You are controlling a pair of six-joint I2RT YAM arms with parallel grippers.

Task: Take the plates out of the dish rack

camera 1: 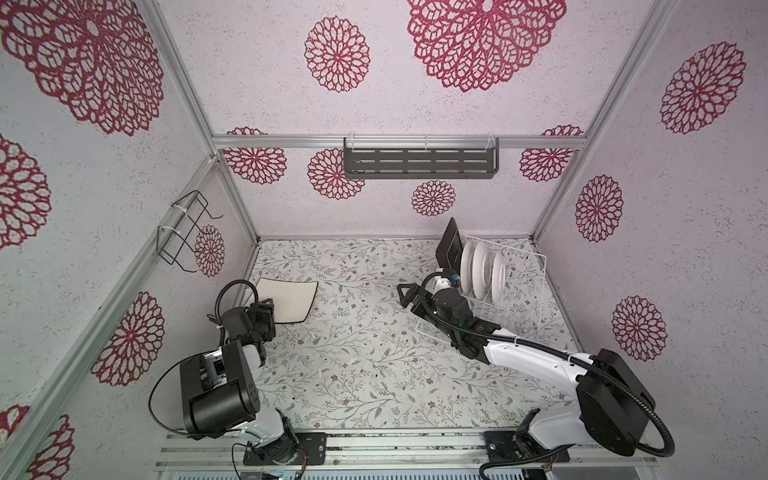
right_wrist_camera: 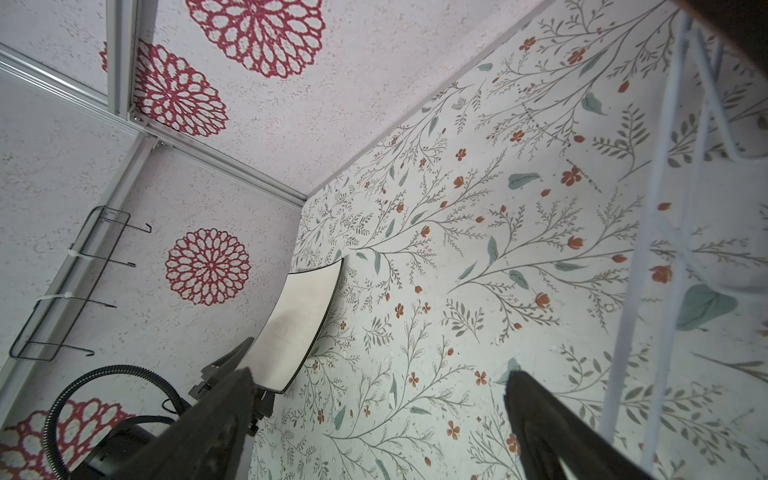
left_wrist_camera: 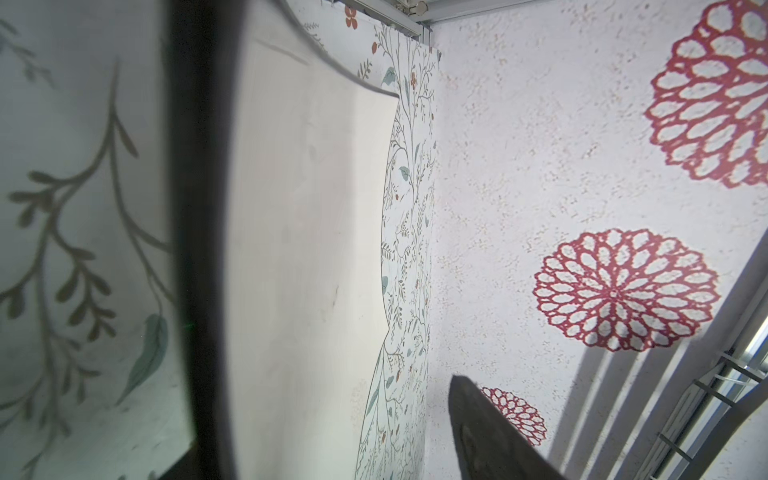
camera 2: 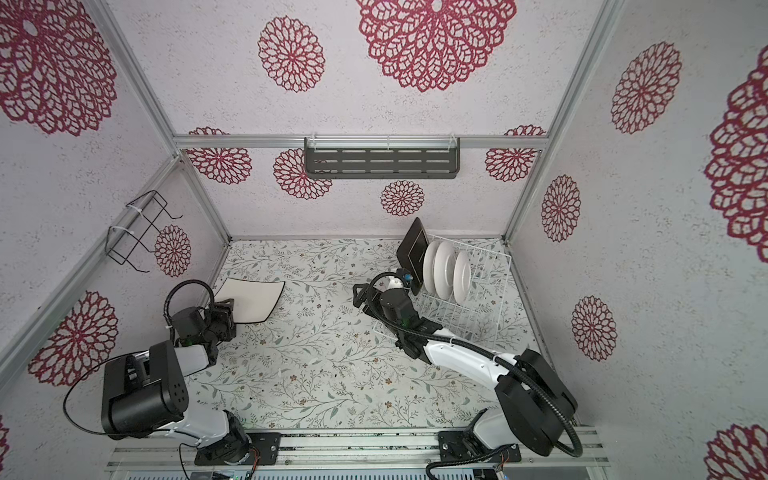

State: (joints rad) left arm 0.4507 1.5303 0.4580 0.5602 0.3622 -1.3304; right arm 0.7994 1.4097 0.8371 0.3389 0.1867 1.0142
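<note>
Rack (camera 1: 524,286) of white wire holds three round plates (camera 1: 482,270).

I work inside a boxed booth whose pale, rough-textured walls (camera 1: 395,112) carry crimson lace-like flower medallions (camera 1: 337,54) of several sizes. Silver aluminium bars (camera 1: 282,142) frame the corners and cross the back wall. A dark grey slotted shelf (camera 1: 419,163) hangs from that crossbar. A small black wire holder (camera 1: 180,232) is zip-tied to a bar on the left wall. The floor (camera 1: 353,374) is white, printed with grey-green vines and tiny red-brown flowers.
</note>
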